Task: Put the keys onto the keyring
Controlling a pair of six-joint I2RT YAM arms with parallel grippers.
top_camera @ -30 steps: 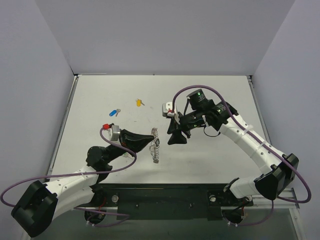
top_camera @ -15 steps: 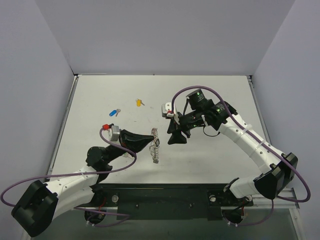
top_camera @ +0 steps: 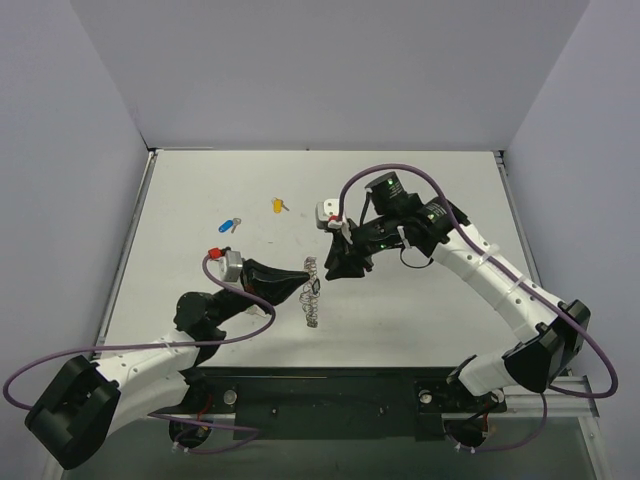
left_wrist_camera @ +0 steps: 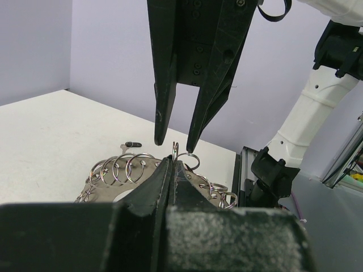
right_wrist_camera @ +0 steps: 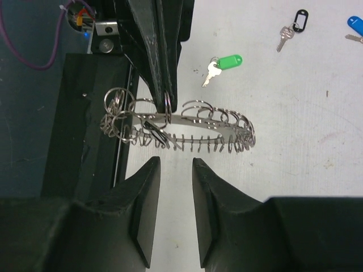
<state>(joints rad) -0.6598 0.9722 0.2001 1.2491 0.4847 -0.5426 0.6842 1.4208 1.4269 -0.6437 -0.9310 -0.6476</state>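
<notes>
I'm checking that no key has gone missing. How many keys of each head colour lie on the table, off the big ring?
Blue key: 1
Yellow key: 1
Green key: 1
Black key: 1
Total: 4

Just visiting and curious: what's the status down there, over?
Left gripper shut on keyring. Right gripper open, fingertips just over the ring. Green key loose on table, apart from it. Nothing between.

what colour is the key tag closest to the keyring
Green key tag, clearest in the right wrist view.
</notes>
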